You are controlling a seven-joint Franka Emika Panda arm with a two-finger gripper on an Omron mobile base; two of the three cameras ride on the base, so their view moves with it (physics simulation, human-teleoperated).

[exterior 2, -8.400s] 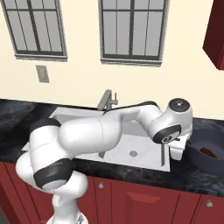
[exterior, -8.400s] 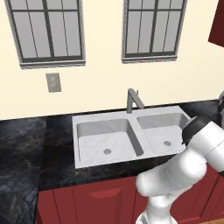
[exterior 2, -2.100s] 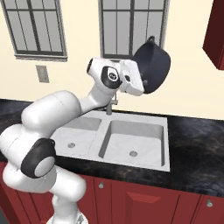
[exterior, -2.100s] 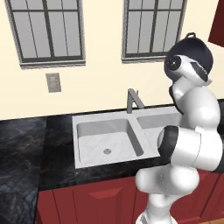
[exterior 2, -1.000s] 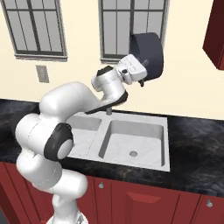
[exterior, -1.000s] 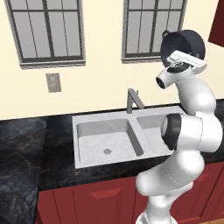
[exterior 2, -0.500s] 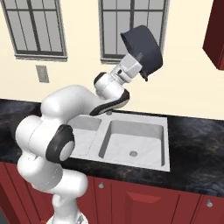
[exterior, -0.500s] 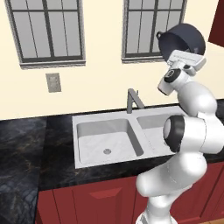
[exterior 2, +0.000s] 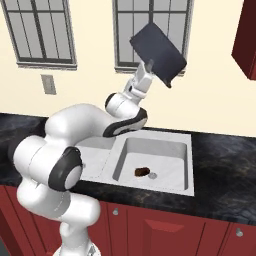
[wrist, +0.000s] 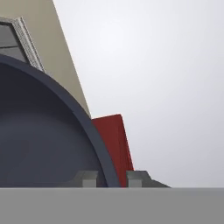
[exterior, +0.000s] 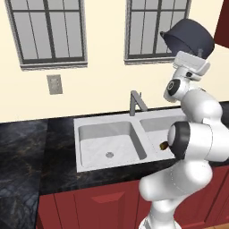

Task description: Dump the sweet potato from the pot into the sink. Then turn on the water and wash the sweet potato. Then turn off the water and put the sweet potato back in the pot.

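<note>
My gripper holds the dark blue-grey pot high above the sink, tipped far over on its side. Seen from the left, the pot sits above the gripper in front of the window. In the hand view the gripper is shut on the pot's rim, one finger inside and one outside. The sweet potato lies on the floor of the right basin beside the drain, and shows as a small brown lump past my arm. The sink is dry.
The grey angular faucet stands behind the divider between the basins. Black stone counter flanks the sink on both sides. Windows fill the wall behind, and a dark red upper cabinet hangs at the right.
The pot has tipped further over and shifted slightly at the top of its lift. The sweet potato now lies in the right basin, where it did not show before.
</note>
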